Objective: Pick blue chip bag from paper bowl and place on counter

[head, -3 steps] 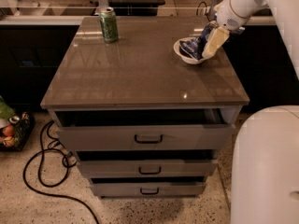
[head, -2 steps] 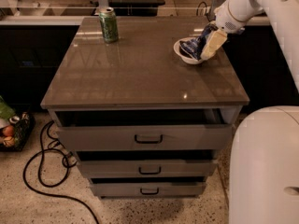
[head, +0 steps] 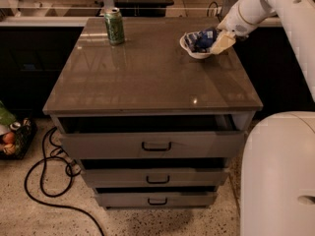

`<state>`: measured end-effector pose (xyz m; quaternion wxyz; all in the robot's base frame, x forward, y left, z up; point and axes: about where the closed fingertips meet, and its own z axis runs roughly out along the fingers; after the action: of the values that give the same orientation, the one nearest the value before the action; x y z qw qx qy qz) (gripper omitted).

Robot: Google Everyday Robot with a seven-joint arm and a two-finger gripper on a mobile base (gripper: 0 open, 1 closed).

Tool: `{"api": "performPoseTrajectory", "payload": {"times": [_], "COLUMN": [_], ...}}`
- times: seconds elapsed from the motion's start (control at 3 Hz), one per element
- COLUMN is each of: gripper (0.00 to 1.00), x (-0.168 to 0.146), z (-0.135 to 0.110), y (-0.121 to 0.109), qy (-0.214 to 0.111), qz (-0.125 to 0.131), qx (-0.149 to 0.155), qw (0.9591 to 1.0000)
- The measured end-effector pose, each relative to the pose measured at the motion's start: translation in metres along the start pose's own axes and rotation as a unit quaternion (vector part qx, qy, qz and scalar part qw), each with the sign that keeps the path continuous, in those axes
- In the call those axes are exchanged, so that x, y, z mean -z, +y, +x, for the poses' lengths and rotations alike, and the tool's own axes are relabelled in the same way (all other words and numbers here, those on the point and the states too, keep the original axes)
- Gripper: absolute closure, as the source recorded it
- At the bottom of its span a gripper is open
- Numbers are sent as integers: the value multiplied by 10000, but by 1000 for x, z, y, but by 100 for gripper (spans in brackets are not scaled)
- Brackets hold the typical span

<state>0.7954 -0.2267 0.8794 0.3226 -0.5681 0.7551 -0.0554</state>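
Note:
The blue chip bag [head: 200, 39] lies crinkled in the white paper bowl [head: 189, 50] at the back right of the counter [head: 147, 77]. My gripper [head: 220, 41] comes in from the right on a white arm and sits at the bowl's right rim, right against the bag. One cream-coloured finger [head: 222, 43] shows, angled down over the bowl's right edge.
A green soda can [head: 114, 26] stands at the back left of the counter. The cabinet's top drawer [head: 152, 144] is pulled slightly open. A black cable [head: 49, 181] lies on the floor at left. My white base [head: 278, 176] fills the lower right.
The gripper has shifted slightly at the bowl's right rim. The bag and the bowl have moved slightly back and left.

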Motion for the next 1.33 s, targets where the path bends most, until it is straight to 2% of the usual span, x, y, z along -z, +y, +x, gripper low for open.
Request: {"api": "performPoseTrajectory", "payload": {"times": [0.67, 1.0, 1.33], "gripper": [88, 100, 100], "x": [-8, -12, -12], "z": [-1, -1, -1], "y": [3, 5, 5], "qy": [2, 3, 3], "qz": [-60, -88, -88], "qx": [6, 8, 8], "qw": [10000, 10000, 10000]}}
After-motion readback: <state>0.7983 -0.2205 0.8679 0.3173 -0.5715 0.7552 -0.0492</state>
